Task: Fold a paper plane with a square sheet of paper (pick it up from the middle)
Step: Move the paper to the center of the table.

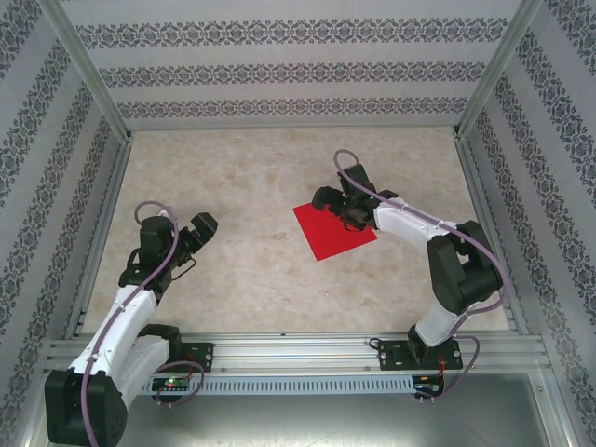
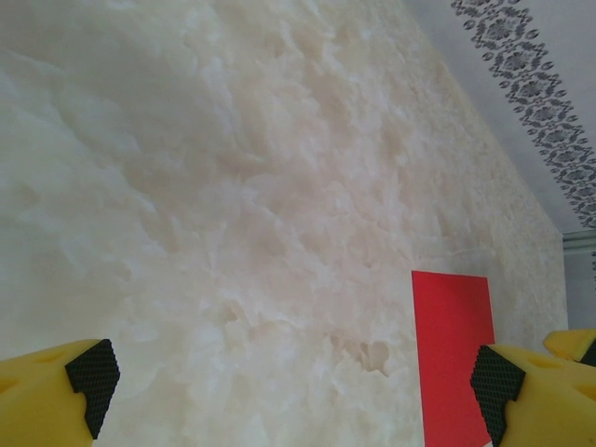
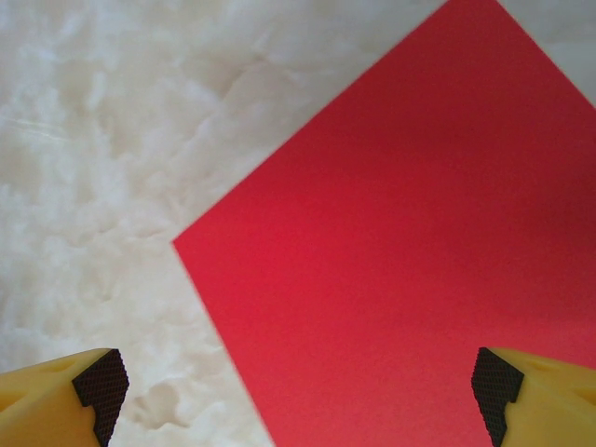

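Workspace with the square sheet of paper (image 1: 331, 233) flat and unfolded on the table (image 1: 233, 186), right of centre. Over its far corner, the right gripper (image 1: 337, 209), fingers wide, empty. Well apart at the near left, the left gripper (image 1: 193, 242), equally wide.

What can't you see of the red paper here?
- Top view: square sheet of paper, far corner hidden under the right arm.
- Left wrist: its near end, cut off by the bottom edge and a finger.
- Right wrist: right and lower parts, past the frame edges.
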